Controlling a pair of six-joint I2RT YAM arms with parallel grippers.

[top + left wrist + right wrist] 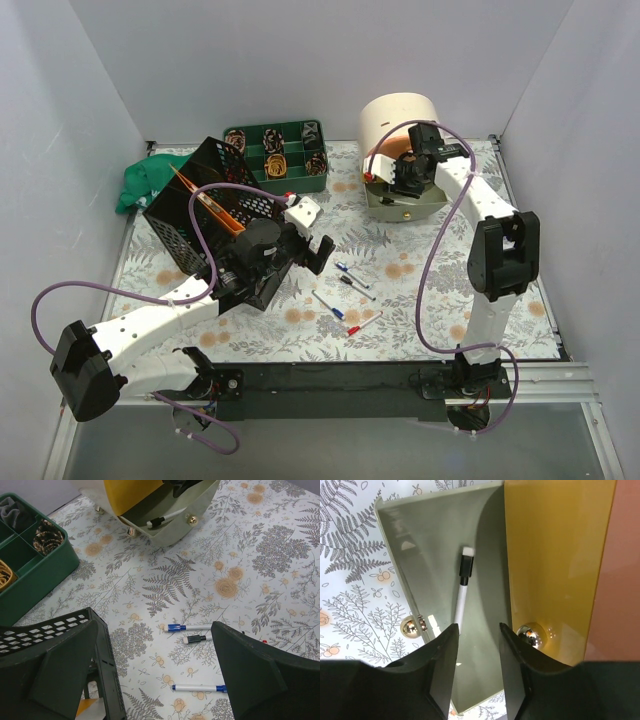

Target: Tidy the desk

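On the desk (420, 290), a mesh rack (200, 215) is set at the left, a compartment tray (300, 184) behind it, a round holder (395, 115) with a pen (462, 592) inside at back right, loose pens (357, 287) scattered between.

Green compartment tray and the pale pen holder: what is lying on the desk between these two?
Nothing. In the left wrist view, only bare floral desk separates the green compartment tray from the pale pen holder.

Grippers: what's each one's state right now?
Left gripper: open wide, holding nothing.
Right gripper: jaws slightly apart, gripping nothing; a white pen lies in the grey-green tray beneath.
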